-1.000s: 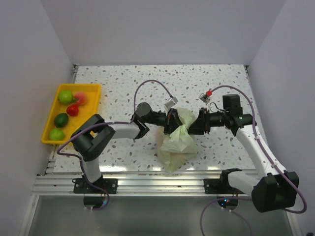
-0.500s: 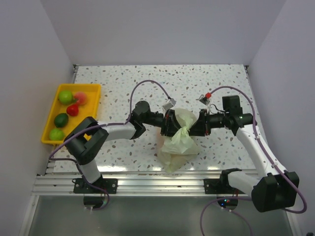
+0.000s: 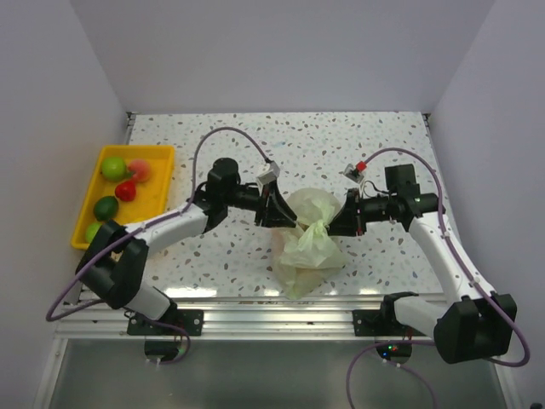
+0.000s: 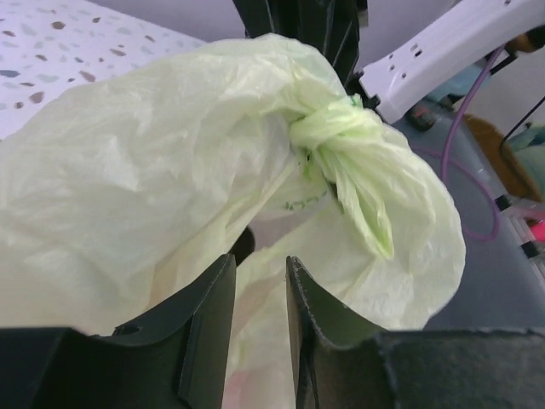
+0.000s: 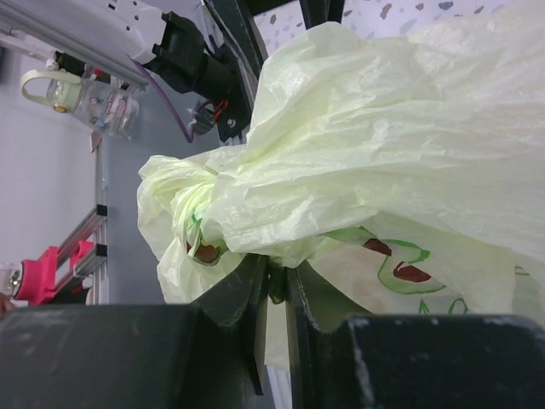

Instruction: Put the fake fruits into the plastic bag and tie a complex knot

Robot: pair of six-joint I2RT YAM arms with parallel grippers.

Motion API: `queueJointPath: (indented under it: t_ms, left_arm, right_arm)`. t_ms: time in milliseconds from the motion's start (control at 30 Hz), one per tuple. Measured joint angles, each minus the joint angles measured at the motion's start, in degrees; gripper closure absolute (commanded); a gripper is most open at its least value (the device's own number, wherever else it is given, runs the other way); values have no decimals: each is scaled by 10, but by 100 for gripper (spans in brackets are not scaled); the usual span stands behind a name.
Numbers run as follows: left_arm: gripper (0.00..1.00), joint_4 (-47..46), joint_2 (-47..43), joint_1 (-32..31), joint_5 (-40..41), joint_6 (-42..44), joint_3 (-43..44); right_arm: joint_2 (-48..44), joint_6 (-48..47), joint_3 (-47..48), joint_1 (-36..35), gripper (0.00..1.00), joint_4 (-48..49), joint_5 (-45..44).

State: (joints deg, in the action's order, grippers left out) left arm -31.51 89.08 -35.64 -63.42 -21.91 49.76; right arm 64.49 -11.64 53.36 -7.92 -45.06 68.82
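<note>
The plastic bag (image 3: 308,243) lies on the speckled table (image 3: 383,145) between the two grippers, its neck gathered into the knot (image 3: 318,227). One loose tail puffs up behind the knot and the fuller body spreads toward the near edge.

The left arm reaches from its base up and to the right, its wrist about level and pointing right at the bag. The left gripper (image 3: 281,213) stands just beside the bag's left side. In the left wrist view its jaws are apart with a narrow gap. Pale plastic shows beyond this gap, and nothing looks pinched in it. From this gripper (image 4: 260,277) the knot (image 4: 328,132) sits ahead, above and to the right of the fingertips, and the tail fills the view to the left.

The right arm rises from its base, bends at the elbow, and points left at the bag. The right gripper (image 3: 337,223) touches the bag just right of the knot. In its wrist view the fingers (image 5: 245,298) are almost together, nipping a thin fold of the bag (image 5: 383,153). The knot (image 5: 189,209) is ahead and to the left of these tips.

Well to the left of the left gripper, a yellow tray (image 3: 158,194) holds five fake fruits (image 3: 125,190): three green, one red, one pink-orange. What is inside the bag I cannot tell.
</note>
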Motion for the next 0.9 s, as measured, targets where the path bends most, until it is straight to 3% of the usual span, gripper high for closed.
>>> queueJointPath:
  t_ms: [133,200,333,567,900]
  left_arm:
    - [59,184,-75,38,-1,149,14]
    - [42,264,-106,46,1,227,28]
    - [37,377,-143,45,11,349,51]
    - [43,417,-154,25,101,441,53]
    - [39,410,-151,-60,151,454,75]
  right_arm:
    - [12,-11,2,0,100,17,14]
    - [19,-9,1,0,100,41,23]
    - [23,20,-7,-5,100,122,31]
    - [31,50,-9,-40,100,208,32]
    - [42,48,-9,-54,100,212,19]
